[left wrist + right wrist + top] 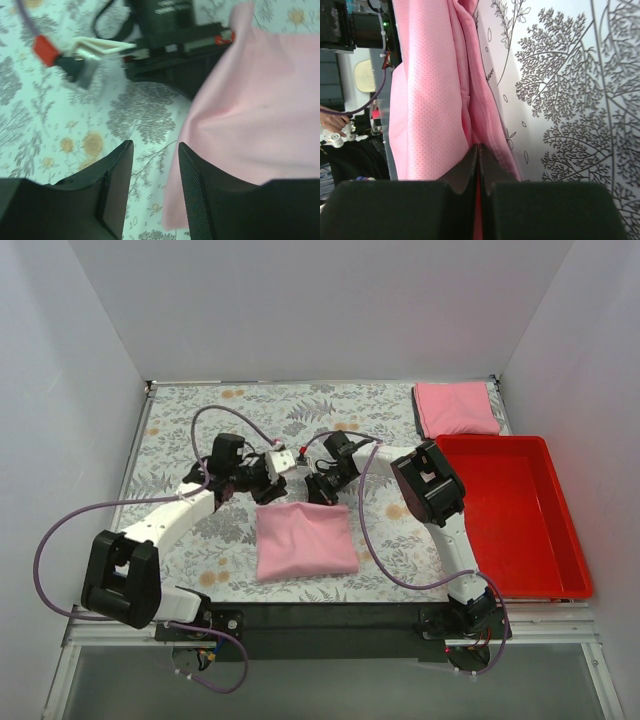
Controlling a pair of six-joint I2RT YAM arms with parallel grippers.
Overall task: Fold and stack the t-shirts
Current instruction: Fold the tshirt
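A pink t-shirt [304,540], folded into a rough square, lies on the flowered table cloth [200,420] in front of the arms. My right gripper [322,490] is shut on its far right edge; the right wrist view shows the jaws [478,150] pinching a fold of the pink cloth [435,90]. My left gripper [258,483] is open at the shirt's far left corner, and the pink cloth [250,115] lies beside its right finger [200,195], not between the jaws. A second folded pink t-shirt [456,408] lies at the far right corner.
A red tray [560,540] stands along the table's right side, just in front of the second folded shirt. White walls close in the table at the left, back and right. Purple cables loop over both arms.
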